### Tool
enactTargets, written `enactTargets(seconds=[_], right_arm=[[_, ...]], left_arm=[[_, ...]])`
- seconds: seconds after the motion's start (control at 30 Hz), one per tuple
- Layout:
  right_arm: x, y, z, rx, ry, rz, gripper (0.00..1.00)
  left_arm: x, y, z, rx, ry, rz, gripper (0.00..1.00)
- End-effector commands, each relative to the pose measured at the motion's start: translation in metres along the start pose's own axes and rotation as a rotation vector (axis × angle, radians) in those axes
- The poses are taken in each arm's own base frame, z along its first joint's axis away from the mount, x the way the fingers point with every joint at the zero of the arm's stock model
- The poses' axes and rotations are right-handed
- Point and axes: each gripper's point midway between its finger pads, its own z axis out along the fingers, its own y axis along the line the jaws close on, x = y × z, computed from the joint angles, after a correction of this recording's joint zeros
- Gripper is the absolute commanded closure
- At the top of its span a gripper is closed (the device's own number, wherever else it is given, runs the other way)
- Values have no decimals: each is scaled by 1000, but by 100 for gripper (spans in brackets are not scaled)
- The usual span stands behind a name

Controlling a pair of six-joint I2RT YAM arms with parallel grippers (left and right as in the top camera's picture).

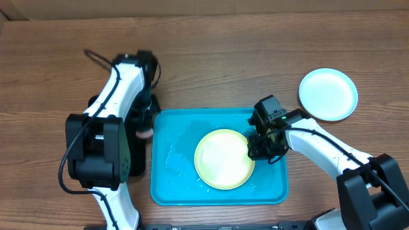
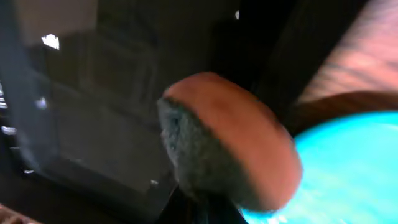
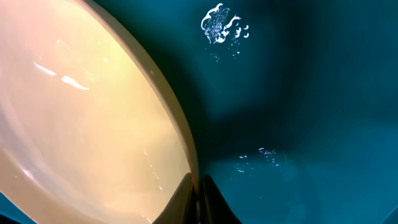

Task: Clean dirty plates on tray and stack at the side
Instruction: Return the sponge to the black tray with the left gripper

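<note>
A pale yellow-green plate [image 1: 220, 160] lies in the turquoise tray [image 1: 172, 185], which has water on it. My right gripper [image 1: 255, 148] is shut on the plate's right rim. In the right wrist view the fingertips pinch the rim of the plate [image 3: 81, 124] above the wet tray [image 3: 298, 93]. My left gripper [image 1: 146, 128] hangs at the tray's left edge, shut on a sponge [image 2: 236, 143] that has an orange top and a dark green scouring side. A light blue plate with a white centre [image 1: 328, 94] rests on the table at the right.
A glossy black tray [image 2: 93, 93] sits just left of the turquoise tray, under my left arm. Both arm bases stand at the front edge. Bare wooden table runs along the back.
</note>
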Motion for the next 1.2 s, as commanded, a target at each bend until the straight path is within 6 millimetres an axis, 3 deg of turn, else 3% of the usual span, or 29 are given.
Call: enactTargets(seconds=[0.0,0.1,0.53,0.57,0.67,0.73,0.93,0.97,1.17], right_arm=[[-6,1,-5,0,-14,-19,96],[-4,0,-5,2,-6,-17,96],[1,-1,-5,8,15,-13,96],[1,-1,-5,8,15,-13,96],[2,-1,-5,8,18,-12,96],[3,-1,-5,10,23,-10,96],[6,-2,-5,13,37,-6,96],[6,-2,-5,13,38,-6,96],[6,-2,-5,13,38,-6,96]], left_arm=[[22,1,34,16,95,-51,96],[22,9,46,20,104,-84,96],[3,31,52,56,89,-120,95],[3,31,52,57,87,-114,92],[1,30,52,59,82,-107,59],[0,30,52,59,75,-102,47],[-8,30,41,67,57,-91,36],[-10,30,36,69,53,-92,31],[-23,29,3,80,26,-71,26]])
